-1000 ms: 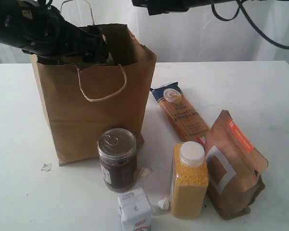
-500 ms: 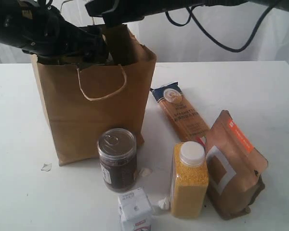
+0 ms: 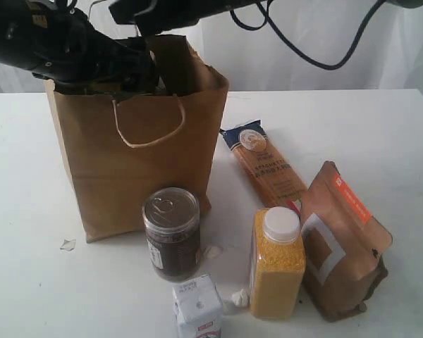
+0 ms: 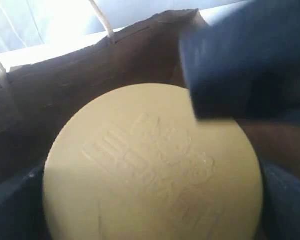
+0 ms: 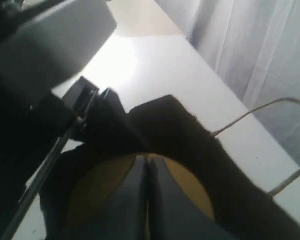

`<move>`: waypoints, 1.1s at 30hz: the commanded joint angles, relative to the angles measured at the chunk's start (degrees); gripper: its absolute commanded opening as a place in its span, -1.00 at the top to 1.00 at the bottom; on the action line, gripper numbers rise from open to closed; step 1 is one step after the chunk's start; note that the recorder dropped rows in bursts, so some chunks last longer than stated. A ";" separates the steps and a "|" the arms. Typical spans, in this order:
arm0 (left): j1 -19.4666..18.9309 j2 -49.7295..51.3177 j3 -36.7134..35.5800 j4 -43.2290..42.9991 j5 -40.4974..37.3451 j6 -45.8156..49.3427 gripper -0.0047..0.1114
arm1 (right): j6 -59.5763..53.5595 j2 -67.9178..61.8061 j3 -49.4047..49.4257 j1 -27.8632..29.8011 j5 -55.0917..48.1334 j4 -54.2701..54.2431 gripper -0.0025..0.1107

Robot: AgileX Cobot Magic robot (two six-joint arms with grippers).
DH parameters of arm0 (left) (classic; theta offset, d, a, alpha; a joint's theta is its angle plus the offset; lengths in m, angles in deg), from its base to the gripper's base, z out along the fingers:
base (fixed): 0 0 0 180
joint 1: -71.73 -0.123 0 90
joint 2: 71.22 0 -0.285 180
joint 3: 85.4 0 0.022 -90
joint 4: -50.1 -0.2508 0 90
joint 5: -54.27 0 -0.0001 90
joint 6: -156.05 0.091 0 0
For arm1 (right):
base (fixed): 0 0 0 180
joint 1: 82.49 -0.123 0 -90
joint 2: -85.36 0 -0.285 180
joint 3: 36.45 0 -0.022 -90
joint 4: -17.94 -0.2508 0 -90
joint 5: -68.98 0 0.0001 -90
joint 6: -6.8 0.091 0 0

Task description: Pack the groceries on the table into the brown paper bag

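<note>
Jar at bag mouth — both arms there
Left end effector [image 3: 137,70] open at clear jar with olive lid [image 4: 152,165] inside brown paper bag [image 3: 137,169] — right end effector [image 5: 146,200] clenched, empty, above lid.

White tabletop [image 3: 381,134] carries the brown paper bag [image 3: 137,162] standing upright at left, dark silver-topped jar [image 3: 172,234] just in front of it, white carton [image 3: 197,310] at the near edge. Right of the bag the long spaghetti packet [image 3: 263,165] lies flat, yellow-grain bottle [image 3: 276,262] stands upright beside the brown orange-labelled pouch [image 3: 344,243], touching or nearly so. Tiny white lumps [image 3: 237,298] between carton and bottle, another scrap [image 3: 68,244] left of the bag
</note>
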 commanded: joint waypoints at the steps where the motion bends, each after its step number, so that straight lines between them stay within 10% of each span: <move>1: 0.23 -0.98 0.67 0.67 1.49 -0.04 -0.89 | 6.99 -1.96 -0.17 -0.01 -4.18 5.33 0.96; 33: 0.23 -0.98 0.67 0.67 4.56 -0.37 -0.89 | 15.07 -4.75 -5.42 -0.01 -8.79 6.78 0.96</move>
